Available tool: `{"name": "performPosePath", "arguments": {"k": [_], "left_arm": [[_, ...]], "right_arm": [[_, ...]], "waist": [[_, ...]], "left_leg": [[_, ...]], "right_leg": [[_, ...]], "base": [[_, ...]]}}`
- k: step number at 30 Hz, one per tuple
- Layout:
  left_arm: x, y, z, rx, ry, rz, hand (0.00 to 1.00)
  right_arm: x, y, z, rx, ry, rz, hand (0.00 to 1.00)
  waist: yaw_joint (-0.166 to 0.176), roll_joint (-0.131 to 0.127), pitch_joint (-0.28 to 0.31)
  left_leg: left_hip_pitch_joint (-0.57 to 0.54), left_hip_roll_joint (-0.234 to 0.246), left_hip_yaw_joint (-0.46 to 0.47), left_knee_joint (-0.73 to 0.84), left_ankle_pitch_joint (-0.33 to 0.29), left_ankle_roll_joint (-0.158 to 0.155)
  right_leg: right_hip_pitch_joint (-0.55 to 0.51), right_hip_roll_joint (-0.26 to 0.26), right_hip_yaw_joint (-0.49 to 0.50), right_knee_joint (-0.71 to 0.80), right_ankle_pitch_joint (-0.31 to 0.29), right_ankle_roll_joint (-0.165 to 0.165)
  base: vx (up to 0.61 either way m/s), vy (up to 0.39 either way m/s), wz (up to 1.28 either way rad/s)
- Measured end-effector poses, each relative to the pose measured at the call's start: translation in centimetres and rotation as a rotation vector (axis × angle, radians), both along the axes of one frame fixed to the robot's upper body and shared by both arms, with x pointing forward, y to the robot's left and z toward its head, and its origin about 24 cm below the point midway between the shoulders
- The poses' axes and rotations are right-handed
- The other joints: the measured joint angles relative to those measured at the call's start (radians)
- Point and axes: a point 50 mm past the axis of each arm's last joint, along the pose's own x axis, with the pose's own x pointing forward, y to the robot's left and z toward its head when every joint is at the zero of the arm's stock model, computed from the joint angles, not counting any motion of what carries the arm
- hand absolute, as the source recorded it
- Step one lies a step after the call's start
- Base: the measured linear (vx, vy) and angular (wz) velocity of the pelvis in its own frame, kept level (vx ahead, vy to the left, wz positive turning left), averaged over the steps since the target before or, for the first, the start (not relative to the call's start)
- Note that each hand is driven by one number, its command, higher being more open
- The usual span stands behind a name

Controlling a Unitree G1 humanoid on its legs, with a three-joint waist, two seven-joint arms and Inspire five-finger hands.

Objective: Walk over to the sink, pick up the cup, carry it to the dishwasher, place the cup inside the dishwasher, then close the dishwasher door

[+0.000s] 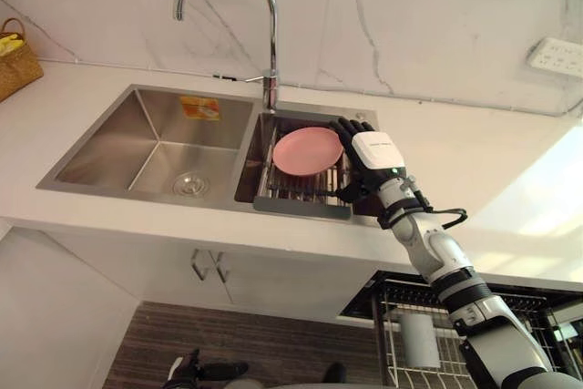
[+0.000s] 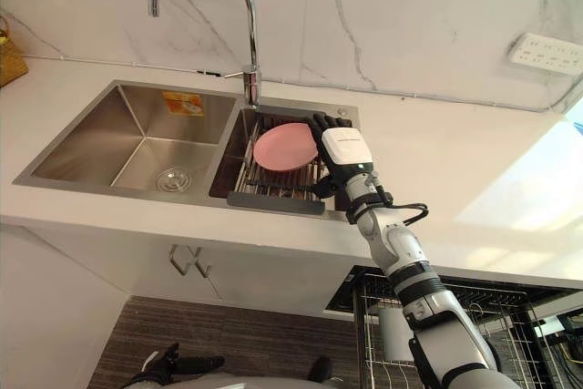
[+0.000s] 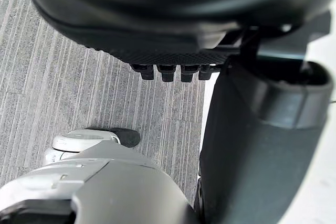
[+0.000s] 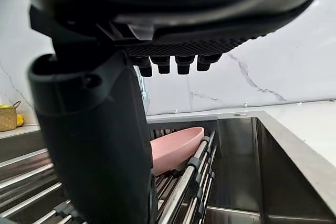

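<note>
The right robot hand [image 1: 373,152] is hovering over the sink's [image 1: 109,148] right basin, fingers straight, gripping nothing. The pink bowl [image 1: 308,149] is lying tilted on the rack [image 1: 293,190] there, just beside its fingers. The left robot hand [image 3: 173,51] is hanging open.

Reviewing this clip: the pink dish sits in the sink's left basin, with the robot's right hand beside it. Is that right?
No. The pink dish rests on the wire rack in the sink's right basin, not the left, with the right hand beside it. The left eye view shows this.
</note>
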Motion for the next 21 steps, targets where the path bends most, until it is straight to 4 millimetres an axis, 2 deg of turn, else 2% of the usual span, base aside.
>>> {"name": "performPosePath", "arguments": {"k": [11, 21], "left_arm": [[-0.04, 0.14, 0.04, 0.002, -0.017, 0.029, 1.0], [-0.12, 0.48, 0.11, 0.012, -0.027, 0.064, 1.0]], "right_arm": [[0.8, -0.53, -0.34, -0.046, 0.02, -0.035, 1.0], [0.98, -0.86, -0.92, -0.13, -0.006, -0.069, 1.0]], "waist": [[0.014, 0.001, 0.013], [0.019, -0.011, 0.028]], "left_leg": [[0.0, -0.004, -0.039, -0.005, 0.007, -0.008], [-0.001, -0.005, -0.065, -0.016, 0.017, -0.017]], "right_leg": [[0.016, -0.009, -0.037, 0.0, -0.003, 0.004], [0.027, -0.012, -0.064, 0.0, -0.012, 0.01]], "base": [[0.03, 0.041, 0.11], [-0.01, 0.028, 0.08]]}}
